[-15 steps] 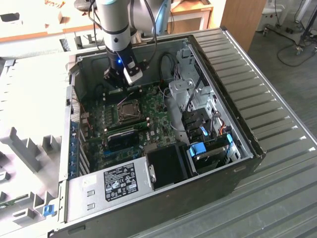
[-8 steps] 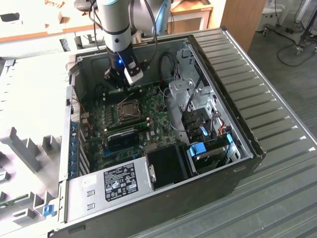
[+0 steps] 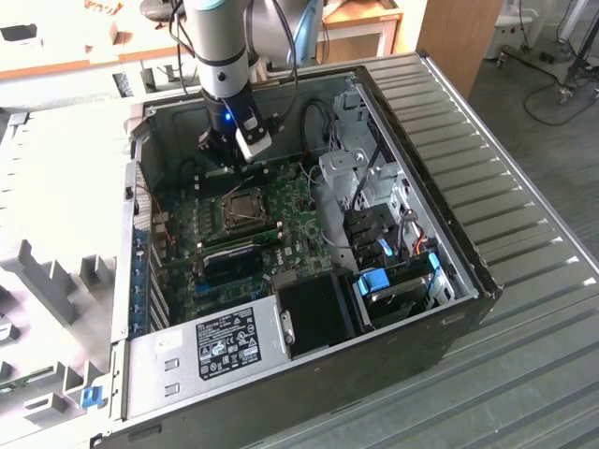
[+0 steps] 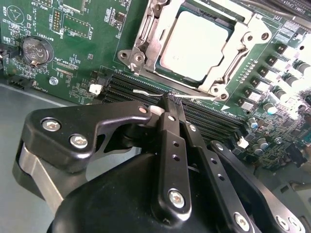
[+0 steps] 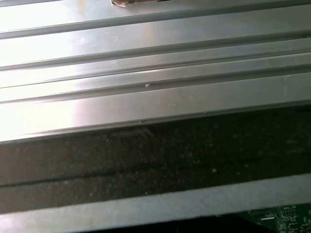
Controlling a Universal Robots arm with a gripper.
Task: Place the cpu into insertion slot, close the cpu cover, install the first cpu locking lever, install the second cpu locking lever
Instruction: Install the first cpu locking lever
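In the second wrist view the cpu lies flat in the insertion slot, its silver top showing through the cut-out of the cpu cover, which is folded down over it. A thin wire locking lever runs along the near side of the socket, above the memory slots. My gripper is shut, its black fingertips pressed together right at that lever. In the exterior view the gripper hangs inside the open computer case, just behind the insertion slot on the green board.
Long memory slots and a coin battery lie close by. In the exterior view there are a black card, a drive cage, cables and a power supply. The first wrist view shows the ribbed metal table and case wall.
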